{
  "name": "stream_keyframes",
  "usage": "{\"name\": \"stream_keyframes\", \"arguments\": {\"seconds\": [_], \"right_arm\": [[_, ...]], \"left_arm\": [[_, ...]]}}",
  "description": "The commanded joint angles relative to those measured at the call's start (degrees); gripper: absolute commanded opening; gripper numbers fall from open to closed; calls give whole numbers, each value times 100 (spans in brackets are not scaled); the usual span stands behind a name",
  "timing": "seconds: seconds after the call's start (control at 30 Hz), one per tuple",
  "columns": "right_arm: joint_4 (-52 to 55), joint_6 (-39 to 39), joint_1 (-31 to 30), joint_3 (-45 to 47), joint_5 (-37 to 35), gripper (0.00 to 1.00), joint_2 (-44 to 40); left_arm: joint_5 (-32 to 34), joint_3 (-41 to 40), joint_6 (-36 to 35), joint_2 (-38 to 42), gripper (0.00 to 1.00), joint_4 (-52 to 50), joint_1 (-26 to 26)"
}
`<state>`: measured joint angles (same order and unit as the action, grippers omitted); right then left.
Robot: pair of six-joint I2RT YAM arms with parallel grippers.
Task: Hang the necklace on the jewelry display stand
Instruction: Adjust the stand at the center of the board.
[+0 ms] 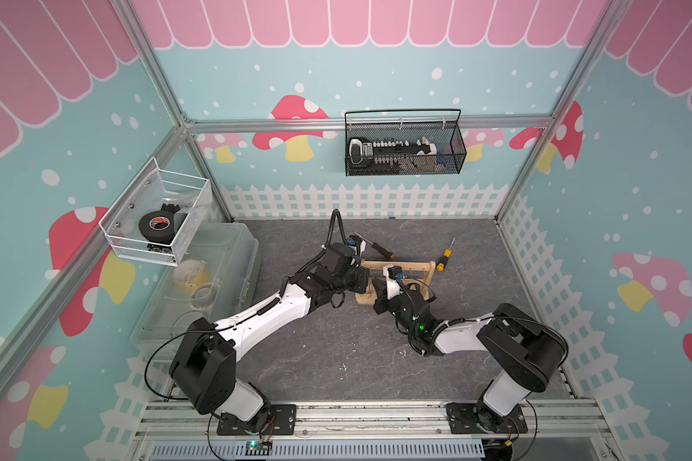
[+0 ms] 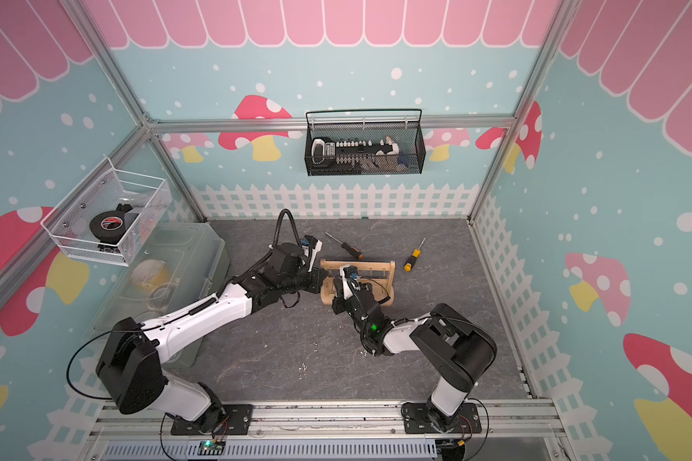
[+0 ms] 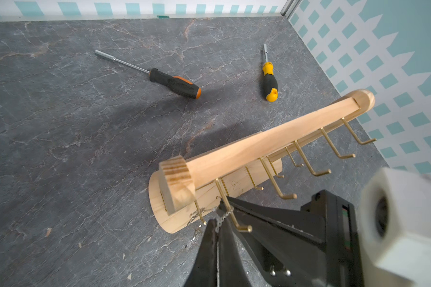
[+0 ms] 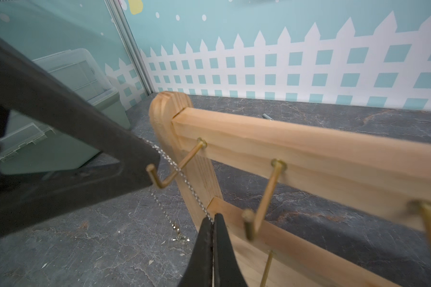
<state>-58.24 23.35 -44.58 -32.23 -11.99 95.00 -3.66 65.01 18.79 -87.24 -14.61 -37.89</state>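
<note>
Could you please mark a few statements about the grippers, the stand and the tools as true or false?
1. The left gripper and right gripper both pinch the necklace. True.
2. An orange-handled screwdriver and a yellow-handled screwdriver lie beyond the jewelry display stand. True.
3. That stand lies tipped over. False: it stands upright on its base.
4. The roll of black tape lies beside the screwdrivers. False: the tape sits in the white mesh basket.

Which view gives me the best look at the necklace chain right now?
Right wrist view: the necklace runs from the left gripper past the end peg to the shut right gripper. Left wrist view shows only a short stretch; in both top views it is too small to see.
</note>
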Motion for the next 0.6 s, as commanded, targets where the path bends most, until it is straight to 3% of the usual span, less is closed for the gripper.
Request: {"name": "stream_keyframes", "arguments": {"seconds": [0.0,0.57], "right_arm": [[-48,102,-20,127,54,4,-213],[-165,212,-25,126,-70,3,87]], "left_arm": [[162,240,-101,-112,0,-72,48],[301,374,-156,-282,0,-52,53]]}}
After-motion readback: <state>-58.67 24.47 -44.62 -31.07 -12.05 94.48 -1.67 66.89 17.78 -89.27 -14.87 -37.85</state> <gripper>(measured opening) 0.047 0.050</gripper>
